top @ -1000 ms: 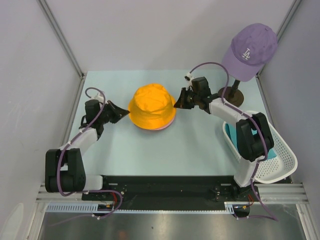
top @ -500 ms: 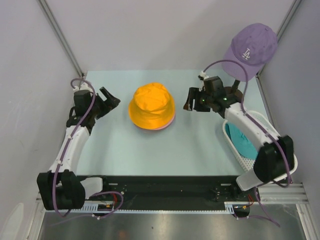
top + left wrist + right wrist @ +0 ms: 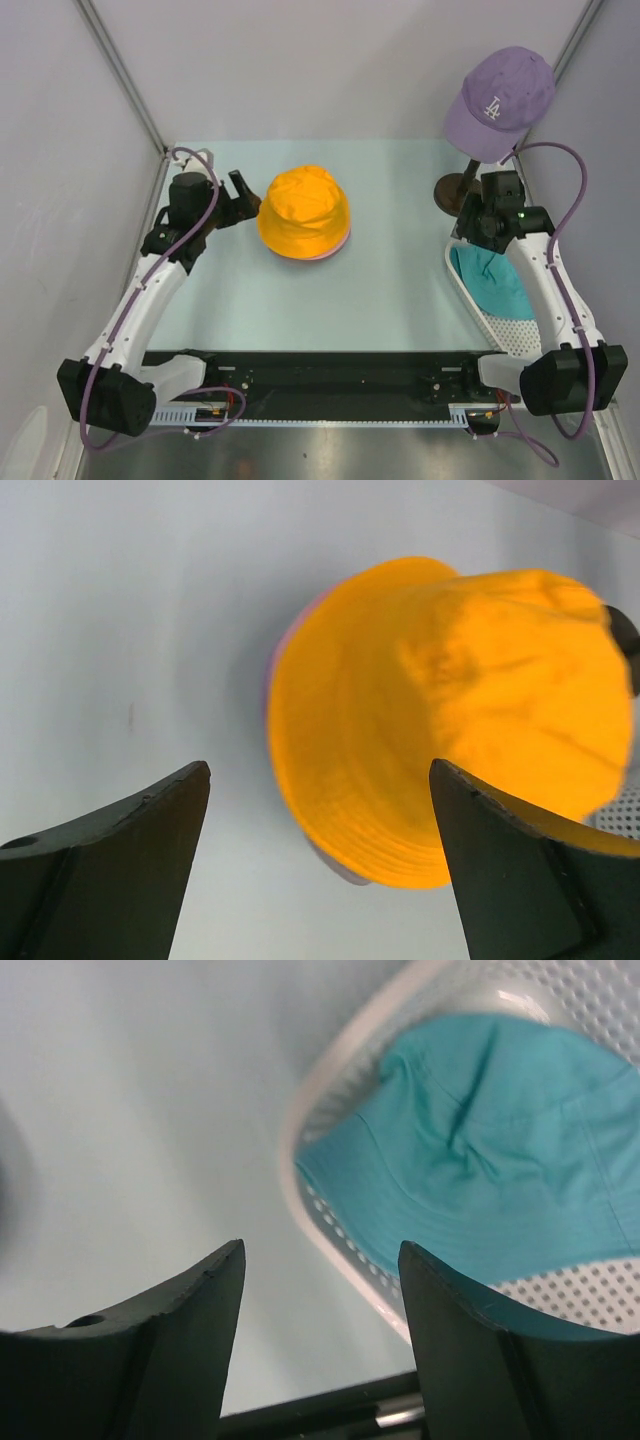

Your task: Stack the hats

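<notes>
Orange hat (image 3: 450,720) beyond spread left fingers (image 3: 110,880).

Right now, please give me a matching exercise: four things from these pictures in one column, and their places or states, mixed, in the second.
1 orange hat
2 teal hat
3 purple cap
4 left gripper

A in the white basket
B open, holding nothing
C on the stand
D middle of the table

Pairs: 1-D, 2-A, 3-C, 4-B.

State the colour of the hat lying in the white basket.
Teal hat, clearest in right wrist view.
</notes>
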`<action>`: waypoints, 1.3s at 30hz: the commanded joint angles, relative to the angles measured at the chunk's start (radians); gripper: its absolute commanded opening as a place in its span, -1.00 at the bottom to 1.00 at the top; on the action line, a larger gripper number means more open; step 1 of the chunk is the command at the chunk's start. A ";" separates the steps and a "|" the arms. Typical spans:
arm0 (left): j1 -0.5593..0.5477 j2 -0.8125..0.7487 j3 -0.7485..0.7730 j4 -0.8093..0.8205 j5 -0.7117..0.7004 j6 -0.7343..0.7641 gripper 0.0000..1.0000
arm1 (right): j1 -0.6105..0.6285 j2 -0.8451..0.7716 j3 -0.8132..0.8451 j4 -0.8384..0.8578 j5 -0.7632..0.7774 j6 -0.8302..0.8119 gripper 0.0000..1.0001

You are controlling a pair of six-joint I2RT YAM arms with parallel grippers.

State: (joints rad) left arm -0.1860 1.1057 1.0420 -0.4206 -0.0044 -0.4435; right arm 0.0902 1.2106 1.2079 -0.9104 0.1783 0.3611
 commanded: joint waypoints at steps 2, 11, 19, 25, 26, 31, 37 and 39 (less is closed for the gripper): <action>-0.090 -0.006 0.099 0.026 -0.088 0.017 0.91 | -0.007 0.010 -0.071 -0.076 0.053 -0.045 0.29; -0.110 -0.082 0.061 -0.009 -0.126 0.011 0.92 | -0.012 0.115 -0.102 0.001 0.073 -0.085 0.14; -0.112 -0.115 0.076 -0.056 -0.140 0.026 0.92 | -0.010 0.164 -0.116 0.064 0.036 -0.093 0.11; -0.112 -0.113 0.107 -0.061 -0.138 0.032 0.91 | -0.012 0.225 -0.143 0.093 0.053 -0.108 0.08; -0.112 -0.109 0.116 -0.054 -0.119 0.046 0.91 | -0.010 0.234 -0.145 0.091 0.056 -0.113 -0.02; -0.156 -0.098 0.144 -0.007 -0.080 0.104 0.90 | -0.010 0.198 -0.120 0.038 0.079 -0.148 -0.82; -0.277 -0.043 0.182 0.072 -0.003 0.138 0.89 | 0.026 0.075 0.056 -0.137 0.079 -0.166 -1.00; -0.335 -0.007 0.197 0.100 0.044 0.153 0.88 | 0.083 0.053 0.172 -0.192 0.089 -0.157 -1.00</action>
State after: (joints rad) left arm -0.4412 1.0481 1.1816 -0.4126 -0.0578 -0.3489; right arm 0.0971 1.3659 1.1690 -0.9764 0.2340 0.2165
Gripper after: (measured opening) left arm 0.946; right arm 0.019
